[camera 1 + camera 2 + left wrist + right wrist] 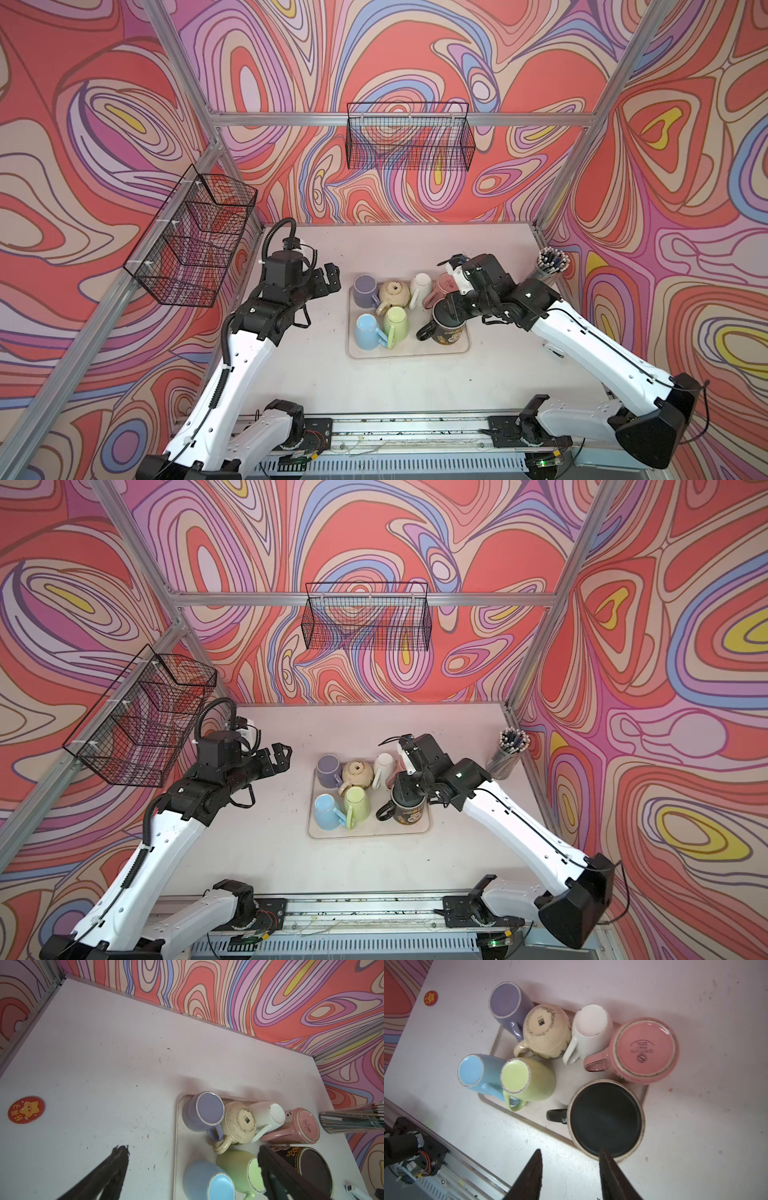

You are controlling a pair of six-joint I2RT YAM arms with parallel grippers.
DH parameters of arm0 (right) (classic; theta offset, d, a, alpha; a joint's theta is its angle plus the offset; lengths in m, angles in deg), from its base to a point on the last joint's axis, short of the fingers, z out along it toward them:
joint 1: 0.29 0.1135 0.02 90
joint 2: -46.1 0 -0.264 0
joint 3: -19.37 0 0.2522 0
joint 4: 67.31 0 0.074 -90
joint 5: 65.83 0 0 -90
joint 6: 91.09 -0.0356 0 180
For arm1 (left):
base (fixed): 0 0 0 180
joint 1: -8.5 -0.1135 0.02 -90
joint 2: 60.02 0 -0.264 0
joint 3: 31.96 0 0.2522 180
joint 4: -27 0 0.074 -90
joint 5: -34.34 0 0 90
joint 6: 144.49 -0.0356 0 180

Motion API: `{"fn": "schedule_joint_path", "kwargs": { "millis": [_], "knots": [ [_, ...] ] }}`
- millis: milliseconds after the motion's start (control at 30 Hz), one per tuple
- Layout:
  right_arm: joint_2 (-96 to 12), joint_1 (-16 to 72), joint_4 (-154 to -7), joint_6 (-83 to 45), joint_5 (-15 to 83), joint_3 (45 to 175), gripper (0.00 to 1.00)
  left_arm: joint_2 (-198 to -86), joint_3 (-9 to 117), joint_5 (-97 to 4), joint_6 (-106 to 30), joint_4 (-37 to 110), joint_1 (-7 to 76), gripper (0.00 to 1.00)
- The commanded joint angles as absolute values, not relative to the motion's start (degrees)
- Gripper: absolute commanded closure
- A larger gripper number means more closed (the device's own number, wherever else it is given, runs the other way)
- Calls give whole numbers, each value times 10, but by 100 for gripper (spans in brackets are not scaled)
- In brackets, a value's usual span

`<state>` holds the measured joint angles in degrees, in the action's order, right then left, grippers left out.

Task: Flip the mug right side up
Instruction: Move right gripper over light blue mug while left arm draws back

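The right gripper (570,1151) hangs over the black mug (605,1120) with its jaws partly spread. Both fingers are in the air well above the mug, with nothing pinched between them. The left gripper (193,1149) is spread wide and empty, off the left side of the tray (564,1076) above the table (415,382).

The black mug stands bottom up at the tray's near right corner, its handle pointing toward the green mug (515,1075), so the turn is still to be done.

The risk is in the approach. If a finger comes down at a slant, it could hit the base and tip the mug. It could also shove it into the pink mug (645,1047) just beside it, or off the tray's edge.

There are seven mugs. All seven are bottom up: the black, pink and green ones, plus the purple mug (505,999), cream mug (546,1030), white mug (591,1020) and blue mug (471,1070). There is one tray, and the walls carry two wire baskets (409,137) (191,241). One pen holder (550,266) and one red star badge (26,1109) sit on the table.
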<state>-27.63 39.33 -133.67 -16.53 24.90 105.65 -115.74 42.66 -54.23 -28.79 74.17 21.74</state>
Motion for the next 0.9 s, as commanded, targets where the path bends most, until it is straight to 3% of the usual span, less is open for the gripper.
{"fn": "schedule_joint_path", "kwargs": {
  "millis": [0, 467, 867],
  "knots": [
    [-320, 436, -1342, -122, 240, 1093, 54, -1103, 394, -526, -301, 756, 215, 0],
    [-486, 564, -1332, -81, 248, 1184, 54, -915, 335, -566, -256, 801, 215, 0],
    [-591, 583, -1334, -77, 269, 1245, 54, -790, 281, -607, -268, 837, 215, 0]
  ]
}}
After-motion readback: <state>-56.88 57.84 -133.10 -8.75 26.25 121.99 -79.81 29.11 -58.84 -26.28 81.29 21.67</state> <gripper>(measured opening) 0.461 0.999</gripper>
